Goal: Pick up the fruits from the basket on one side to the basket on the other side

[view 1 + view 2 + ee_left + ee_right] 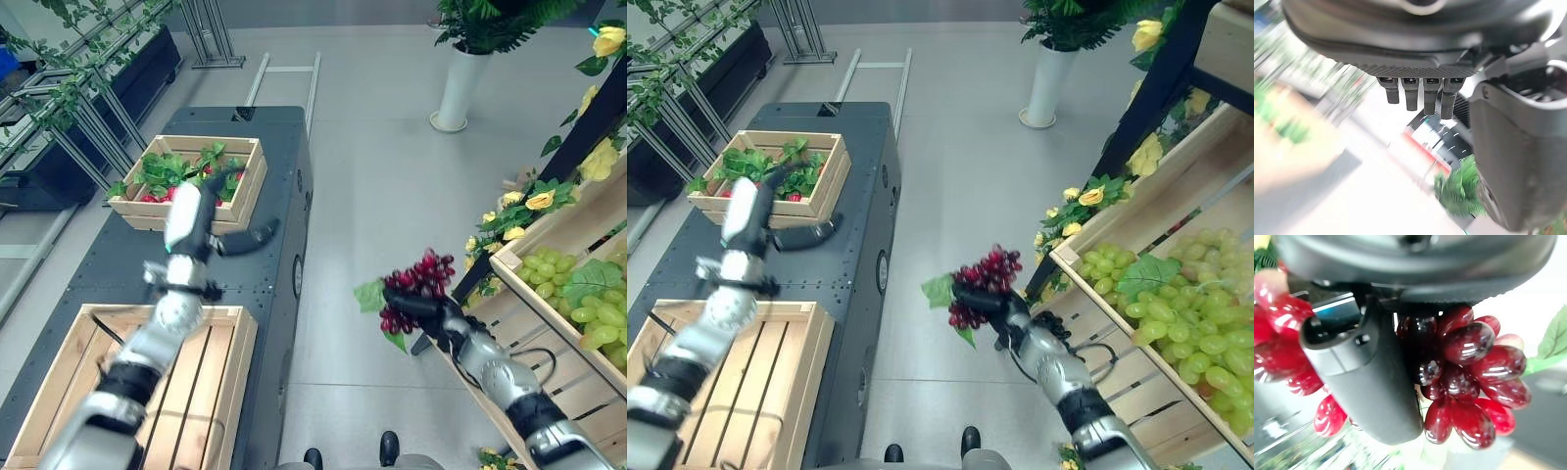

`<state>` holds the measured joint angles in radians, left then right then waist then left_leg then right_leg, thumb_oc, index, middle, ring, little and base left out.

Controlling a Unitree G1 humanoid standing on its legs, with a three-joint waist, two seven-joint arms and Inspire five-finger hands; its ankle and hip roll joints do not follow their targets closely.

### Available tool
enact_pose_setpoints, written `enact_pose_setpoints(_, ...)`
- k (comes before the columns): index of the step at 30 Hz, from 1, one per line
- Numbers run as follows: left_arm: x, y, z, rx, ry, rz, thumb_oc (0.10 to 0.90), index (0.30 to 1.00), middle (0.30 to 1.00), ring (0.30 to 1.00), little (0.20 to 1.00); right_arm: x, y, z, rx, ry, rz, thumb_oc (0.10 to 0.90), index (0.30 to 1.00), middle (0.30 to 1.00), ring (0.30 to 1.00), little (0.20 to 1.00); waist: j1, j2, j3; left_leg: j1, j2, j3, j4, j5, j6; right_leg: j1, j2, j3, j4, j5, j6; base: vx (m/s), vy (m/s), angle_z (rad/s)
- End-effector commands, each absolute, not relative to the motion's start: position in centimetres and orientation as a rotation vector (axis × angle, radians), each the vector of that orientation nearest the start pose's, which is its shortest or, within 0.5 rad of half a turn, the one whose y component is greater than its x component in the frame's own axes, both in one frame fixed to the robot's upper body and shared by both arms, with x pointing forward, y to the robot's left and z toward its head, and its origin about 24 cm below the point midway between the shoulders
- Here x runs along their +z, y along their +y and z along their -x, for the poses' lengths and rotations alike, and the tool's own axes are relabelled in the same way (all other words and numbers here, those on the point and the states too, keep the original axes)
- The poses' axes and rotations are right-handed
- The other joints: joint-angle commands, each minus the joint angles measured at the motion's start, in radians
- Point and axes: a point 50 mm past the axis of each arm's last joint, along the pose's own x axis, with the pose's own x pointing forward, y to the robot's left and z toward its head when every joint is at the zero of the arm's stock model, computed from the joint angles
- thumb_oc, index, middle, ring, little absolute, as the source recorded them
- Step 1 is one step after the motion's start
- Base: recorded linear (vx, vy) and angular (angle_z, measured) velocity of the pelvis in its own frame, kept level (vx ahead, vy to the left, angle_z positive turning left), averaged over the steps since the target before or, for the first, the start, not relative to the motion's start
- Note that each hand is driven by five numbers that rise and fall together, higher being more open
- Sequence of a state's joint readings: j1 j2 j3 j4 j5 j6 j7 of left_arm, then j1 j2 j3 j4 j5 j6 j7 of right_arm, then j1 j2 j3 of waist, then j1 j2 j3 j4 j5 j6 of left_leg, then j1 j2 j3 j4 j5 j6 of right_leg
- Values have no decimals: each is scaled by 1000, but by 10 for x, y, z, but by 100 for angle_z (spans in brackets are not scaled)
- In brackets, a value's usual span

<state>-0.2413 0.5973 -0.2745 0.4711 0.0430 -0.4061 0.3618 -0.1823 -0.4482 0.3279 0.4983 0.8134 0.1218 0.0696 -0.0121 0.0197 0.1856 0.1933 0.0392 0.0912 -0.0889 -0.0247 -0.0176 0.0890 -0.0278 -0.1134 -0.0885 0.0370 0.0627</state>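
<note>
A bunch of dark red grapes with a green leaf hangs over the floor between the black table and the shelf, and my right hand is shut on it. Its thumb presses across the grapes in the right wrist view. My left hand hovers open over the table, at the near edge of the far wooden crate, which holds red fruit and green leaves. Its fingers are straight and hold nothing. A second slatted wooden crate stands empty at the table's near end.
A sloping shelf crate at the right holds green grapes, with yellow flowers beside it. A white vase with a plant stands on the floor at the back. Metal racks with vines line the left side.
</note>
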Motion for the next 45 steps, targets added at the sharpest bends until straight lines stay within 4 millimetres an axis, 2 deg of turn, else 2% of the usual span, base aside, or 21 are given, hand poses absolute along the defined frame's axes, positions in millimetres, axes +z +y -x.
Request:
enact_pose_setpoints(1, 78, 235, -295, 122, -321, -554, 800, 900, 900, 900, 900, -12, -191, -277, 169, 337, -236, 400, 300, 300, 300, 300, 4, -39, -85, -72, -81, -12, 2, -17, 50, 3, 30, 27, 1, -12, -22, 26, -3, -14)
enact_pose_setpoints(6, 41, 213, -284, 120, -214, -469, 800, 900, 900, 900, 900, -29, -192, -271, 120, 400, -182, 400, 300, 300, 300, 300, 10, -54, -42, -63, -80, 5, 2, -20, 58, 9, 32, 32, 1, -6, -26, 35, -10, -20)
enact_pose_setpoints(9, 33, 203, -281, 83, -190, -445, 800, 900, 900, 900, 900, -35, -197, -269, 82, 428, -171, 400, 300, 300, 300, 300, 13, -65, -7, -82, -77, 17, 50, -34, 62, -7, 29, 30, 42, -17, -31, -1, -13, -14)
enact_pose_setpoints(10, 33, 201, -281, 75, -189, -439, 800, 900, 900, 900, 900, -35, -198, -268, 73, 435, -174, 400, 300, 300, 300, 300, 13, -67, -1, -92, -76, 19, 66, -38, 63, -15, 28, 29, 57, -21, -32, -67, -24, -14)
enact_pose_setpoints(15, 43, 186, -292, 25, -228, -442, 800, 900, 900, 900, 900, -38, -218, -273, -52, 466, -93, 400, 300, 300, 300, 300, 17, -91, 111, -200, -72, 27, 244, -82, 72, -104, 23, 11, 214, -62, -41, -145, -34, 3)
enact_pose_setpoints(17, 55, 176, -303, 5, -262, -449, 800, 900, 900, 900, 900, -37, -239, -279, -117, 505, 57, 400, 300, 300, 300, 300, 18, -103, 172, -270, -69, 25, 341, -111, 80, -163, 23, 6, 296, -79, -44, -190, -27, 0)
enact_pose_setpoints(18, 57, 175, -305, 1, -264, -450, 800, 900, 900, 900, 900, -36, -242, -280, -128, 513, 86, 400, 300, 300, 300, 300, 18, -103, 178, -280, -68, 25, 352, -115, 81, -171, 23, 6, 306, -81, -44, -153, -20, -1)
enact_pose_setpoints(20, 64, 168, -310, -16, -282, -458, 800, 900, 900, 900, 900, -30, -265, -284, -182, 538, 222, 400, 300, 300, 300, 300, 23, -109, 210, -329, -64, 22, 421, -138, 86, -208, 19, -4, 355, -91, -47, -110, -20, 0)
enact_pose_setpoints(24, 74, 161, -315, -53, -309, -473, 800, 900, 900, 900, 900, -4, -314, -292, -322, 583, 494, 400, 300, 300, 300, 300, 33, -110, 264, -412, -61, 17, 523, -174, 90, -269, 12, -23, 430, -108, -55, -103, -14, 15)
enact_pose_setpoints(27, 79, 158, -315, -81, -325, -475, 800, 900, 900, 900, 900, 17, -345, -294, -433, 624, 595, 400, 300, 300, 300, 300, 43, -104, 293, -467, -67, 2, 571, -184, 91, -317, 7, -31, 475, -118, -61, -102, 14, 8)
enact_pose_setpoints(30, 81, 156, -314, -103, -340, -482, 800, 900, 900, 900, 900, 34, -370, -290, -542, 652, 717, 400, 300, 300, 300, 300, 54, -100, 316, -512, -76, -10, 608, -192, 91, -354, 4, -36, 512, -127, -66, -84, 19, 14)
enact_pose_setpoints(31, 82, 157, -314, -110, -345, -481, 800, 900, 900, 900, 900, 45, -385, -285, -616, 677, 823, 400, 300, 300, 300, 300, 61, -98, 331, -533, -80, -14, 631, -199, 94, -372, 4, -39, 535, -134, -68, -65, 21, 14)
enact_pose_setpoints(35, 81, 153, -311, -134, -351, -473, 800, 900, 900, 900, 900, 72, -410, -278, -759, 736, 1050, 400, 300, 300, 300, 300, 68, -93, 334, -596, -93, -24, 674, -204, 101, -428, -3, -47, 575, -139, -70, -64, 34, 12)
enact_pose_setpoints(43, 86, 144, -310, -147, -385, -454, 800, 900, 900, 900, 900, 134, -437, -277, -1036, 591, 1076, 400, 300, 300, 300, 300, 65, -71, 334, -693, -107, -23, 755, -230, 108, -530, -7, -47, 674, -169, -76, -41, 54, 6)
enact_pose_setpoints(45, 87, 144, -310, -146, -390, -447, 800, 900, 900, 900, 900, 141, -440, -277, -1056, 577, 1077, 400, 300, 300, 300, 300, 63, -69, 334, -709, -107, -19, 771, -235, 108, -548, -9, -47, 695, -175, -77, -30, 35, 4)
